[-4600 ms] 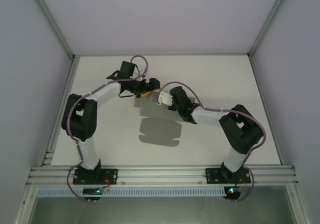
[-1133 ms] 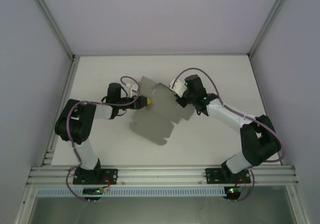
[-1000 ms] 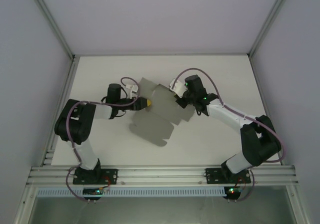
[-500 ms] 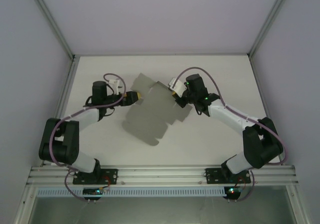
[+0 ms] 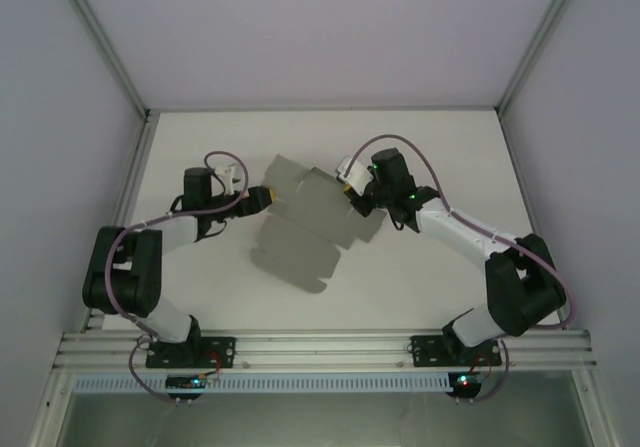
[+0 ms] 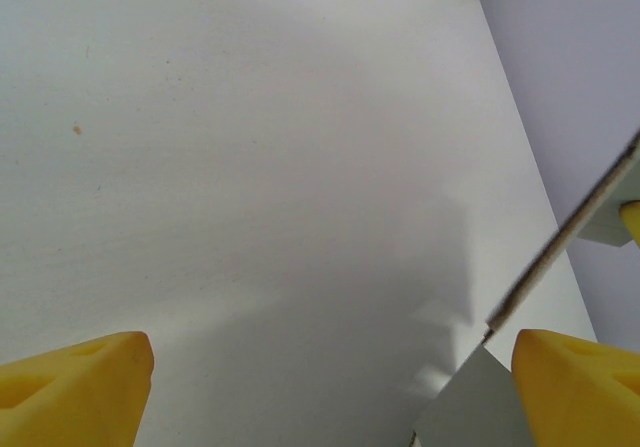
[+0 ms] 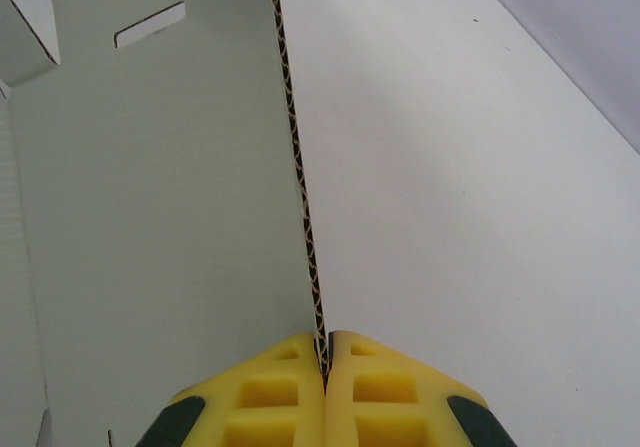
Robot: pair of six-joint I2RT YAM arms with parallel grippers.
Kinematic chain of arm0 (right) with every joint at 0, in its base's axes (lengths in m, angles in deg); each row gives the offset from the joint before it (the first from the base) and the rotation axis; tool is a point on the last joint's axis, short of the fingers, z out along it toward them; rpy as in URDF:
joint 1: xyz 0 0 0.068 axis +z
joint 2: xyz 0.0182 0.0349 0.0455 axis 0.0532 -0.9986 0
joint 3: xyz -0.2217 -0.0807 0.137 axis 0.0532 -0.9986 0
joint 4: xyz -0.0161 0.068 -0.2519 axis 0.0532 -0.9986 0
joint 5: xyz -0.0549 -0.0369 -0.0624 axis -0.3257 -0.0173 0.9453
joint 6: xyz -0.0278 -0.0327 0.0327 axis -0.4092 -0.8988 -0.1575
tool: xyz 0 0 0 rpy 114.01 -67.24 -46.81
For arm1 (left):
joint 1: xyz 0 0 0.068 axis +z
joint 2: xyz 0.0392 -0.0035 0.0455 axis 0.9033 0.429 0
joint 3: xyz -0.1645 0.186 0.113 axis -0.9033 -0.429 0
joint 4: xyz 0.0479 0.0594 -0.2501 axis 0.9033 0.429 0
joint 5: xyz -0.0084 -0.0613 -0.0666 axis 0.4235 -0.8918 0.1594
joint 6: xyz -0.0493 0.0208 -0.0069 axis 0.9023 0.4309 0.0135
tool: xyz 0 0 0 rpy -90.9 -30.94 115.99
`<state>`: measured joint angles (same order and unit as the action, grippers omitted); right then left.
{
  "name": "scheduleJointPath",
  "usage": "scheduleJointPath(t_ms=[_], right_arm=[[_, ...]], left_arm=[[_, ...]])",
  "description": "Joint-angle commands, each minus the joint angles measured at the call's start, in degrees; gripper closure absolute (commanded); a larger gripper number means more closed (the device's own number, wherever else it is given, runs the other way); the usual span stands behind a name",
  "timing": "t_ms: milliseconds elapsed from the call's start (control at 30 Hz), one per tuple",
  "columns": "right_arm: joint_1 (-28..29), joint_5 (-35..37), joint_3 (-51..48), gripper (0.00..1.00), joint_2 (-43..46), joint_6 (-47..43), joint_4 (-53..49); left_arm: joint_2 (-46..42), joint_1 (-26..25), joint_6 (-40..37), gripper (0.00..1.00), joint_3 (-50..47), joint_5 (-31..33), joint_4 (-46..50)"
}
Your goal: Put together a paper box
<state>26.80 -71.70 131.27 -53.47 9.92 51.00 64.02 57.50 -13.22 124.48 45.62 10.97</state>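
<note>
Paper box: unfolded grey corrugated sheet

A lab test cell: a bare white desk boxed in by plain pale walls and aluminium framing, with two robot arms bolted along the near rail.

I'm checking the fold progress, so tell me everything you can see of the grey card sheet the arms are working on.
The grey die-cut corrugated card sheet is largely unfolded, with several flaps and a narrow slot; its fluted edge shows. It hangs tilted over the white table. The right gripper is shut on its right edge; the left gripper is open beside its left edge, not gripping. Whether its near corner rests on the table is unclear.
</note>
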Motion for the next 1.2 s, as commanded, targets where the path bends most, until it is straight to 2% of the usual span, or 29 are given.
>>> scheduleJointPath(t_ms=[0, 167, 267, 433, 867, 967, 1033, 1167], right_arm=[[-0.3, -0.7, 0.9, 1.00, 0.5, 1.0, 0.7], [-0.3, -1.3, 0.7, 1.00, 0.7, 0.7, 0.7], [-0.3, -1.5, 0.7, 1.00, 0.8, 0.8, 1.1], [-0.2, -1.5, 1.0, 1.00, 0.3, 0.9, 1.0], [0.0, 0.1, 0.9, 1.00, 0.3, 0.8, 0.1], [0.1, 0.1, 0.9, 1.00, 0.3, 0.9, 0.4], [0.1, 0.0, 1.0, 1.00, 0.1, 0.9, 0.5], [0.3, 0.5, 1.0, 1.00, -0.2, 0.9, 0.6]], left_arm=[[-2.6, 2.0, 0.2, 0.05, -0.9, 3.7, 1.8], [-3.7, 3.8, -3.7, 0.02, 0.9, 10.1, 8.6], [-0.3, 3.5, -4.1, 0.07, 1.5, 5.1, 7.3], [2.7, 0.1, -3.2, 0.08, 1.3, -4.1, -1.0], [2.3, -1.2, 4.5, 0.16, -2.6, -13.5, -11.4], [3.9, -2.4, 5.8, 0.24, -3.5, -16.4, -14.5], [5.6, -3.5, 6.8, 0.33, -3.5, -18.2, -16.8], [8.7, -4.6, 13.9, 0.35, -5.2, -20.4, -30.4]])
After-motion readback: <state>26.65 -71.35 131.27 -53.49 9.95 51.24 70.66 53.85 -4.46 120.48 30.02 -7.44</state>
